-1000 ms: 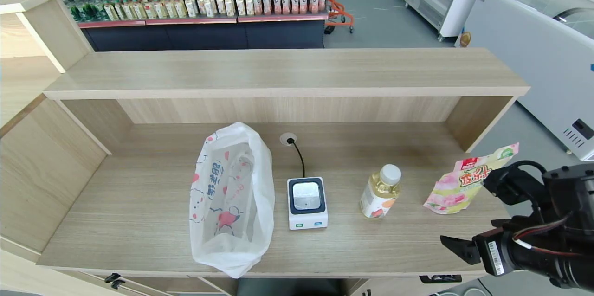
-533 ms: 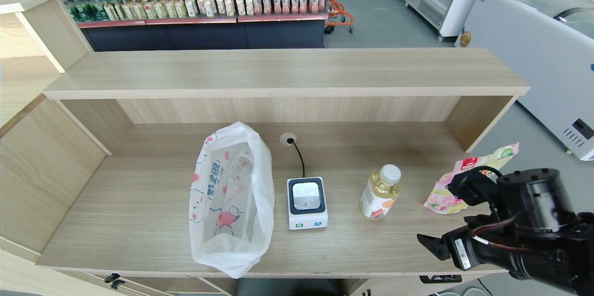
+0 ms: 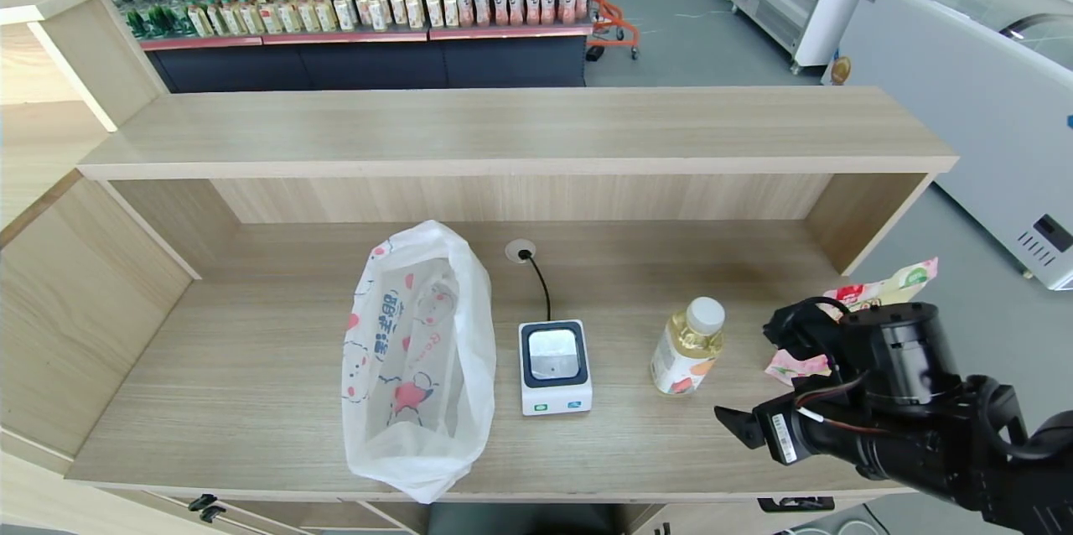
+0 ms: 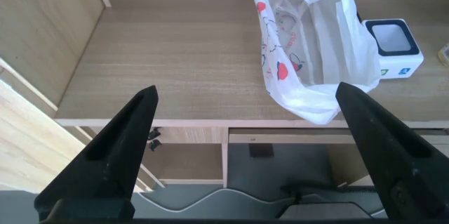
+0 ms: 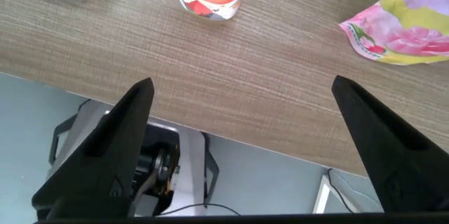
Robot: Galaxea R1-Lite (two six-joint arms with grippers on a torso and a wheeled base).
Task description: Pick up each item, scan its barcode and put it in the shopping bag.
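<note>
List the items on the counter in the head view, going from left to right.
shopping bag → scanner → bottle → snack pouch

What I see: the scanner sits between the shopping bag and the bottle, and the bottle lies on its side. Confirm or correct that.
One thing is wrong: the bottle stands upright, cap on top, as the head view shows. The rest holds: the scanner sits between the shopping bag and the bottle.
</note>
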